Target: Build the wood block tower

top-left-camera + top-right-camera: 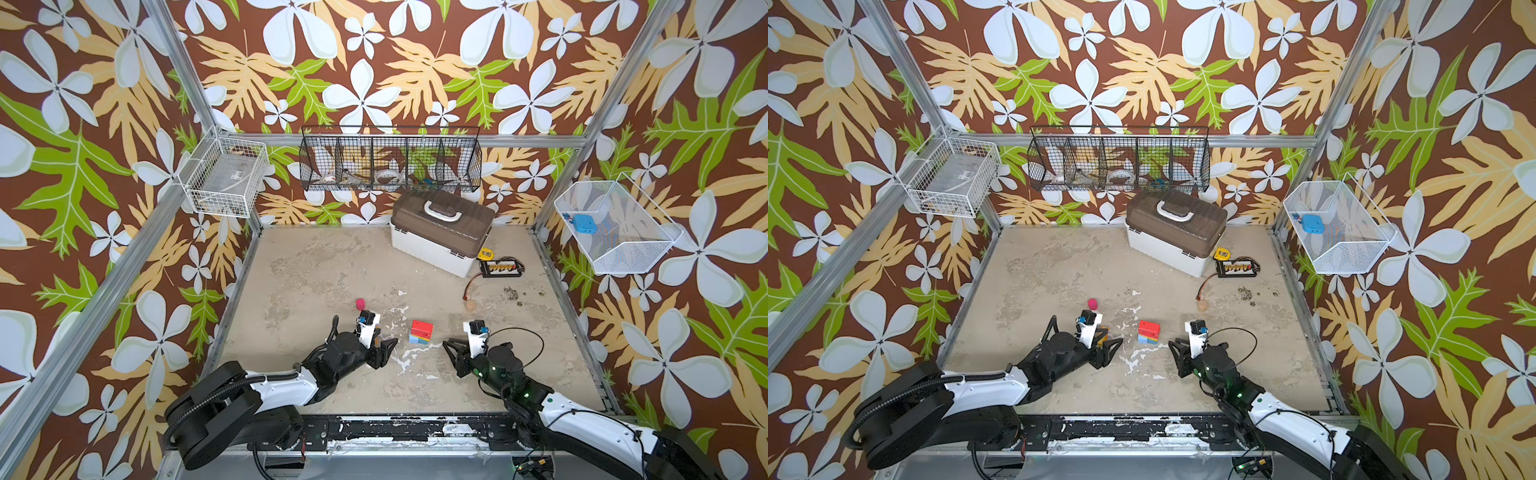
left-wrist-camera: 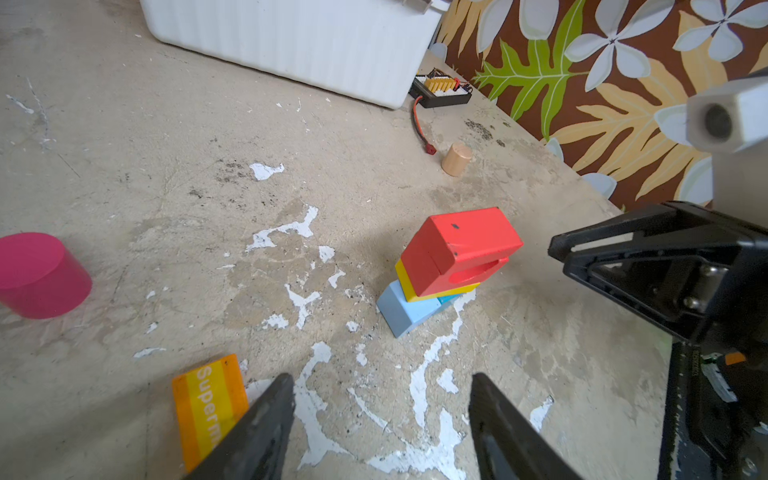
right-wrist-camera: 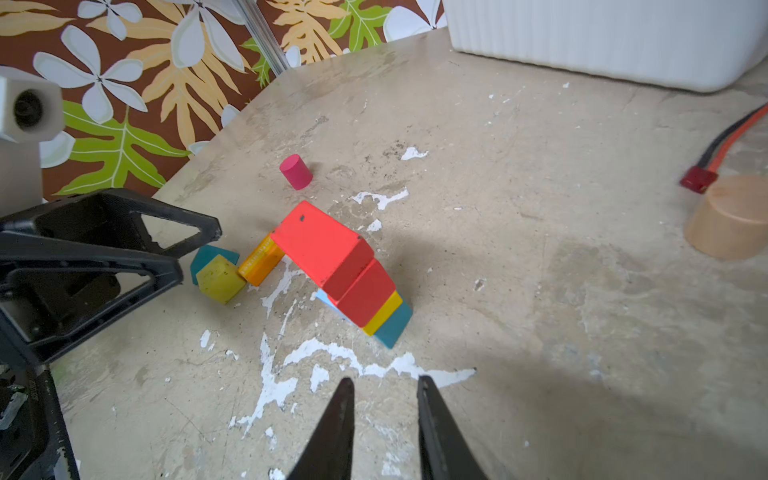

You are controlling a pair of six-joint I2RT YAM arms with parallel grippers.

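The tower [image 1: 420, 332] stands on the worn tabletop between the two arms. It is a short stack with a light blue block [image 2: 405, 309] and a teal block [image 3: 394, 328] side by side at the bottom, a yellow slab [image 3: 384, 313] across them and red pieces [image 2: 459, 245] on top, the lower one showing an arch cut-out. The layers are not squarely lined up. The left gripper [image 2: 381, 378] sits to the tower's left, apart from it, its jaws spread wide with only bare table between them. The right gripper [image 3: 384, 379] sits to the tower's right, also apart, its jaws separated by a narrow gap and holding nothing. Left of the tower, beside the left gripper, lie an orange-and-yellow printed slab [image 2: 210, 407], a yellow block [image 3: 220, 279] that seems to touch the slab's end, and a teal piece [image 3: 208, 257] just behind the yellow one. A pink cylinder [image 1: 360, 304] stands farther left of the tower and behind it. A bare wood cylinder [image 1: 470, 306] stands behind the tower to its right, next to a red wire connector [image 2: 430, 149]. The white case with a brown lid [image 1: 440, 232] is well behind the tower.
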